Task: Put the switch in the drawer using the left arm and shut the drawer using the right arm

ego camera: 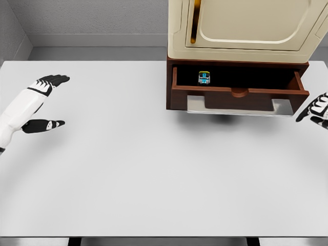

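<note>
Teal-faced switch [204, 77] already lies inside the open drawer [240, 93]; it looks small, rigid and light. Your left hand [45, 102] is spread, empty. Push the drawer front squarely with your right hand [316, 109], fingers extended.

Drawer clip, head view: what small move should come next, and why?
Probably the right hand should move in toward the drawer front to start pushing it shut. The switch already lies inside the open drawer, and the left hand is well away over the table, fingers spread and holding nothing. The right hand sits just beside the drawer's right corner, not visibly touching it.
</note>
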Motion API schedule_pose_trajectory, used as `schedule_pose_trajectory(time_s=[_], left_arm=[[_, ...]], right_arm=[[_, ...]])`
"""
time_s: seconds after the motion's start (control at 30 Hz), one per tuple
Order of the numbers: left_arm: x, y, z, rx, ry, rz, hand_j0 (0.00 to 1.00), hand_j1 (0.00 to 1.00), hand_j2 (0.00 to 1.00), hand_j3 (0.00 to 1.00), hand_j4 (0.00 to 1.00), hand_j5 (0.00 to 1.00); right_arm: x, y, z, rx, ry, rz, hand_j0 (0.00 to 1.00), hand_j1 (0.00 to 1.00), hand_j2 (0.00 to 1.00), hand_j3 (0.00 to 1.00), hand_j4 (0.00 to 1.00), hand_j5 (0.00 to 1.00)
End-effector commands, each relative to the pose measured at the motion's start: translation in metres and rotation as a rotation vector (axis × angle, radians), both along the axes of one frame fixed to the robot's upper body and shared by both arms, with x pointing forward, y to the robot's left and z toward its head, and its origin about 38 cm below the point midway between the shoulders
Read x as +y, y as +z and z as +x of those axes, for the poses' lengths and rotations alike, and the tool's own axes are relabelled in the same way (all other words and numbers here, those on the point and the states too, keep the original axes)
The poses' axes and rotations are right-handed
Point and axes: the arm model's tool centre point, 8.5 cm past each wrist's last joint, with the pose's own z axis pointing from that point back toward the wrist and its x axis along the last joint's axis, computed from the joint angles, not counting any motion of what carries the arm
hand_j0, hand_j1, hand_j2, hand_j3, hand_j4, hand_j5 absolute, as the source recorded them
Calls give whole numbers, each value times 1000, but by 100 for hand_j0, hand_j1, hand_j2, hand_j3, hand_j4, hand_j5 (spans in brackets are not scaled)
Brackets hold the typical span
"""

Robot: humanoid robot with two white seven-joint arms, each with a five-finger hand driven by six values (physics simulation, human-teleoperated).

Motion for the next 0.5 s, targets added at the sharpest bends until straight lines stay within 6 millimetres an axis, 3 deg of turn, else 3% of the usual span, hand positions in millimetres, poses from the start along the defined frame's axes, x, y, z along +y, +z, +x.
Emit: schedule_pose_trajectory(time_s=[0.0,0.47], left_arm=[[0,1,0,-1,0,-7,100,100,100,100,100,100],[1,0,0,0,1,-7,100,100,100,100,100,100]], right_arm=[[7,1,-2,3,23,9,51,51,51,51,51,51],[21,-2,-6,2,51,51,48,48,48,48,48,48]])
